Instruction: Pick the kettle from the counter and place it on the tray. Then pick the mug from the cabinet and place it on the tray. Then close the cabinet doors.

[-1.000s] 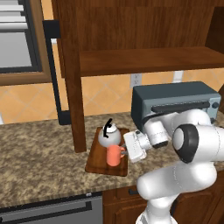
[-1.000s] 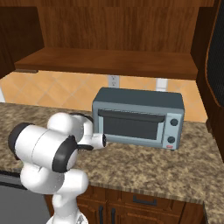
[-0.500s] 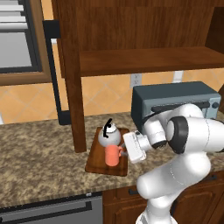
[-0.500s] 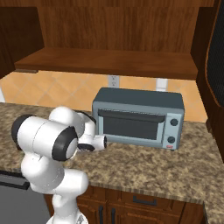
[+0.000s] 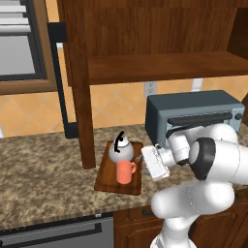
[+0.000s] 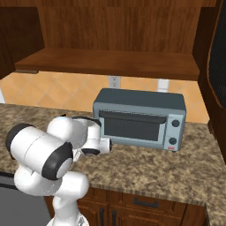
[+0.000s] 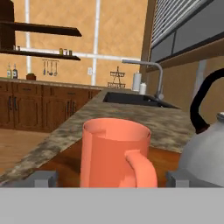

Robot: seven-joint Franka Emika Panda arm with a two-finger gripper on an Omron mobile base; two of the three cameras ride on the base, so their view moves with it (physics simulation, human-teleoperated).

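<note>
left base view: granite counter point(image 5: 43, 179) w/ tray point(image 5: 104, 180), open cabinet point(image 5: 145, 68) above.

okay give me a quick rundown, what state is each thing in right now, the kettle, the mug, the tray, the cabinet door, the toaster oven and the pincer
kettle: upright on the tray, behind the mug
mug: upright on the tray, not gripped
tray: flat on the counter, holding both
cabinet door: open
toaster oven: door shut
pincer: open, fingers just short of the mug's handle
</note>
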